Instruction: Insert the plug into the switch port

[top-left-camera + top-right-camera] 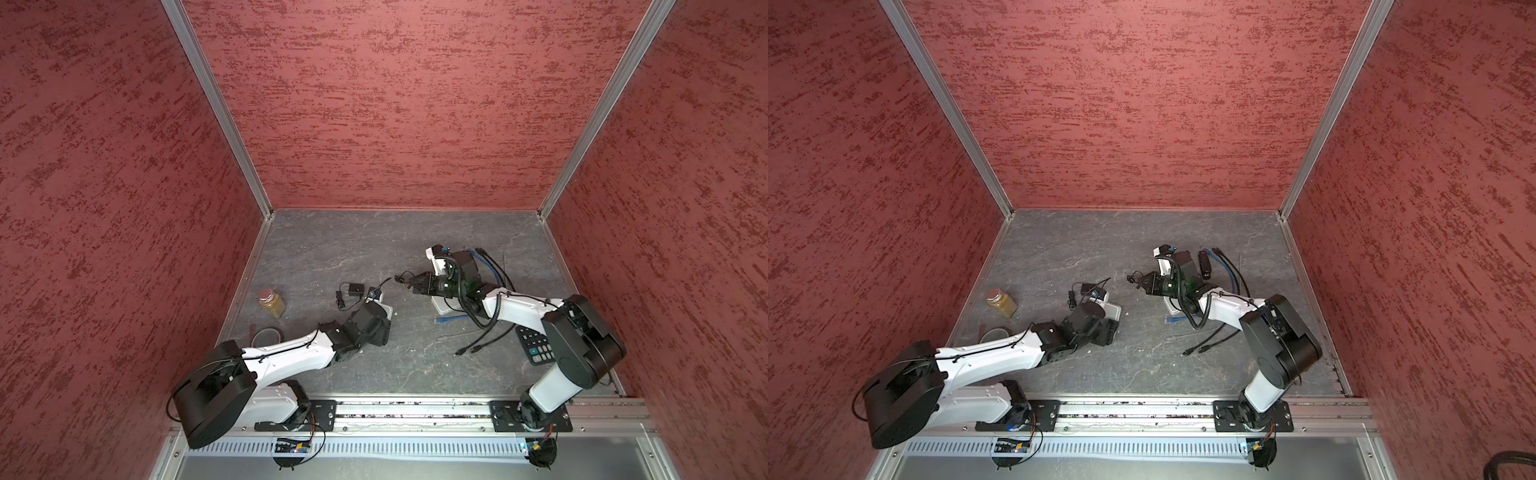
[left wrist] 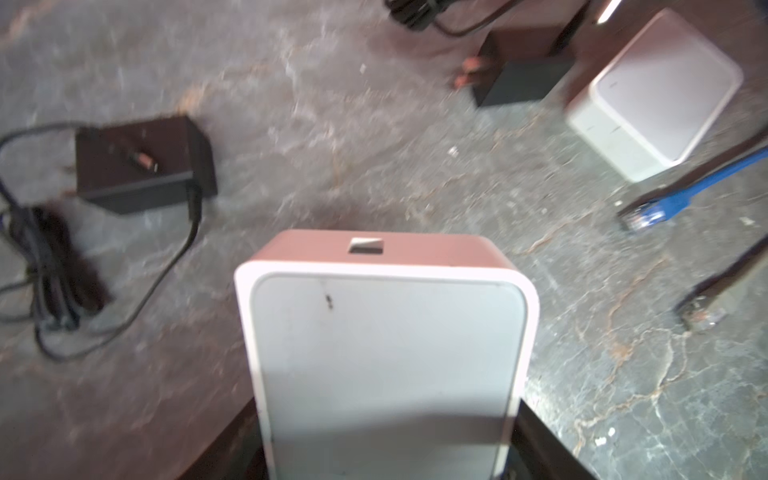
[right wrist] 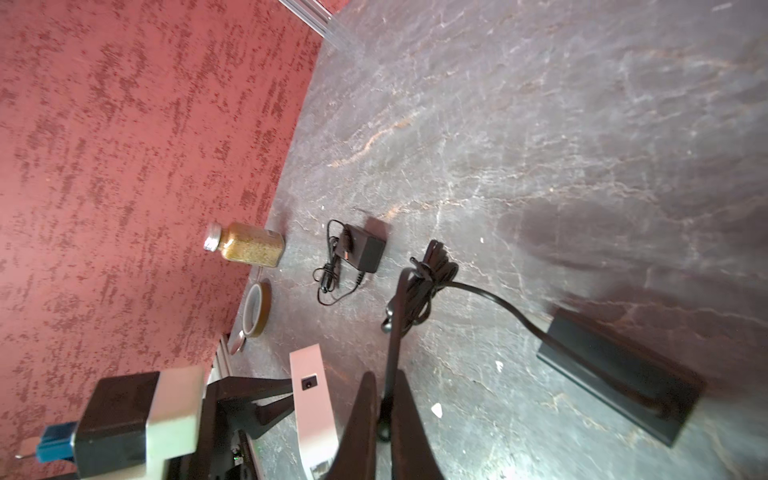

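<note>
My left gripper [image 2: 384,415] is shut on the white switch [image 2: 386,332], with a dark finger against each side. The switch shows a small rectangular opening [image 2: 365,246] on its far face. In the right wrist view its narrow side carries a dark round port [image 3: 308,382]. My right gripper [image 3: 384,376] is shut on the thin black plug [image 3: 392,332]. The plug's lead runs through a coiled bundle [image 3: 432,266] to a black adapter [image 3: 619,374]. In both top views the right gripper [image 1: 409,286] [image 1: 1142,284] hangs to the right of the switch [image 1: 384,311] [image 1: 1113,309], apart from it.
A second black adapter [image 1: 355,289] with a coiled cord lies behind the left gripper. A jar [image 1: 272,303] and a tape roll [image 1: 268,334] sit by the left wall. Another white box [image 1: 442,305], a blue cable [image 1: 451,319], black cables [image 1: 478,345] and a calculator [image 1: 536,345] lie on the right.
</note>
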Controlling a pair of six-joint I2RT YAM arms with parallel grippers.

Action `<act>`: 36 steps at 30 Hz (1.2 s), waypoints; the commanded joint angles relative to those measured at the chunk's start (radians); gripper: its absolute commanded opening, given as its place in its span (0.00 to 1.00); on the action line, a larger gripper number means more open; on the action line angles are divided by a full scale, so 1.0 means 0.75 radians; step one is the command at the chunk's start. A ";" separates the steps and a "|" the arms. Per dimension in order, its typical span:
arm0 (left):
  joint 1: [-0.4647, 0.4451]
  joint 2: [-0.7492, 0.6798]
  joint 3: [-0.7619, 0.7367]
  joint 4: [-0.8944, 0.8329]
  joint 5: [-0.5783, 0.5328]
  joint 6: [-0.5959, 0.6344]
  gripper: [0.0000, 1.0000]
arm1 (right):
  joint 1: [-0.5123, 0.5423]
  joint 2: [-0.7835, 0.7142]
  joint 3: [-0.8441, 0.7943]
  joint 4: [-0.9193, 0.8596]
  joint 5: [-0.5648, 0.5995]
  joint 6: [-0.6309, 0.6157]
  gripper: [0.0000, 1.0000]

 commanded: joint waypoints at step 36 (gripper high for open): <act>-0.087 0.321 -0.088 1.162 0.230 0.874 0.40 | -0.012 -0.374 -0.064 -0.192 0.081 -0.289 0.00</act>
